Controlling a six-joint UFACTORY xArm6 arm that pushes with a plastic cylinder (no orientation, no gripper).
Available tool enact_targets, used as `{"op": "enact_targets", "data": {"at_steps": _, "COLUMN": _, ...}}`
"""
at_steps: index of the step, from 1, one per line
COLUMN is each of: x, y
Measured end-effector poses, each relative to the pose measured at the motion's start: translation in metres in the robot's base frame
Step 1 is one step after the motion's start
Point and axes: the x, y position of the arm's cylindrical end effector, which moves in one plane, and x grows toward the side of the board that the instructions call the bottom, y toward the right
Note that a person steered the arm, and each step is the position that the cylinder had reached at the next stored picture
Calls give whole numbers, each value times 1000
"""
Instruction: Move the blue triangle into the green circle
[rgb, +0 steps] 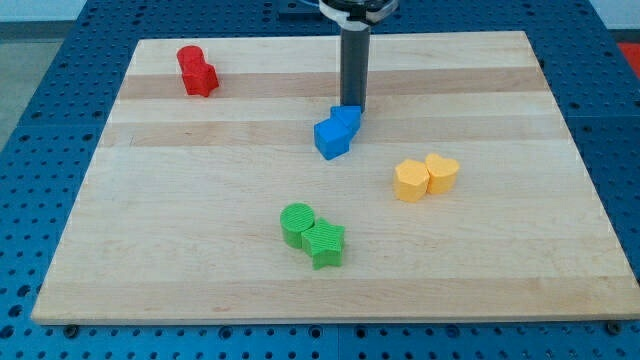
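Observation:
The blue triangle (348, 119) lies near the board's middle, touching a blue cube (331, 137) on its lower left. My tip (354, 107) stands right at the triangle's upper edge, seemingly touching it. The green circle (296, 223) sits lower on the board, below and left of the blue pair, with a green star (325, 244) against its lower right side.
Two red blocks (196, 70) sit together at the upper left. Two yellow blocks (426, 177), a hexagon and a heart, sit together at the right. The wooden board (150, 250) ends on all sides at a blue perforated table.

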Motion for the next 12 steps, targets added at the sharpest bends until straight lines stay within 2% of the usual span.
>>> {"op": "enact_targets", "data": {"at_steps": 4, "x": 27, "y": -1}}
{"op": "enact_targets", "data": {"at_steps": 9, "x": 94, "y": -1}}
{"op": "enact_targets", "data": {"at_steps": 12, "x": 125, "y": -32}}
